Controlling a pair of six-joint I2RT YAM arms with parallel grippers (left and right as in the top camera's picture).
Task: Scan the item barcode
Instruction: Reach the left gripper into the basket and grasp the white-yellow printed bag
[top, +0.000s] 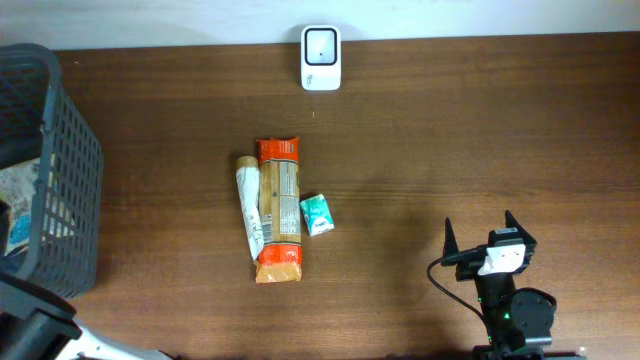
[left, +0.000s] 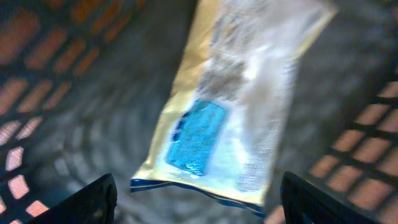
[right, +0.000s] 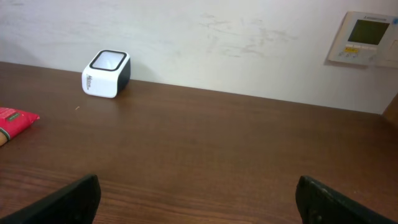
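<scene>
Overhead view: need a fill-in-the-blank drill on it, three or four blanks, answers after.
1. Close together at the middle of the table lie ___ items.
2. The teal packet lies on the side of the orange-ended packet nearer the ___ gripper.
3. The scanner by the wall is ___ in colour.
4. The jaws of the right gripper stand ___.

Missing words: three; right; white; open.
</scene>
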